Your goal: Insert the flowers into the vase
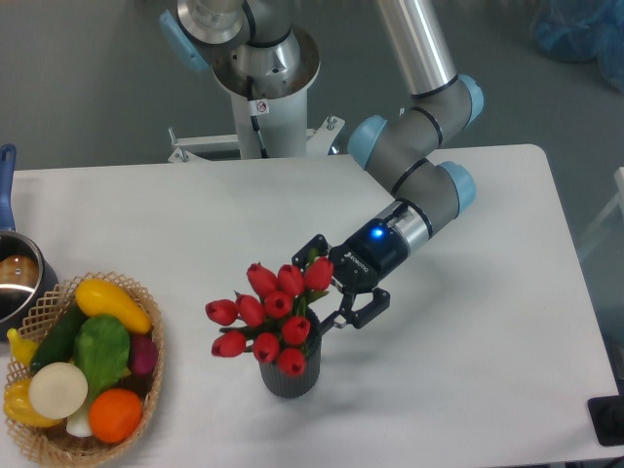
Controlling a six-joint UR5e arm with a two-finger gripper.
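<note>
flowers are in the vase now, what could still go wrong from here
The flowers lean left, heads hanging past the vase rim, so the bunch might tip out or topple the small vase. The hand sits open right beside the heads; pulling away could snag a stem or leaf and drag the bunch or knock the vase.

Silver-tubed arm [414,44] with pale blue joint caps, black wrist, blue light.
</note>
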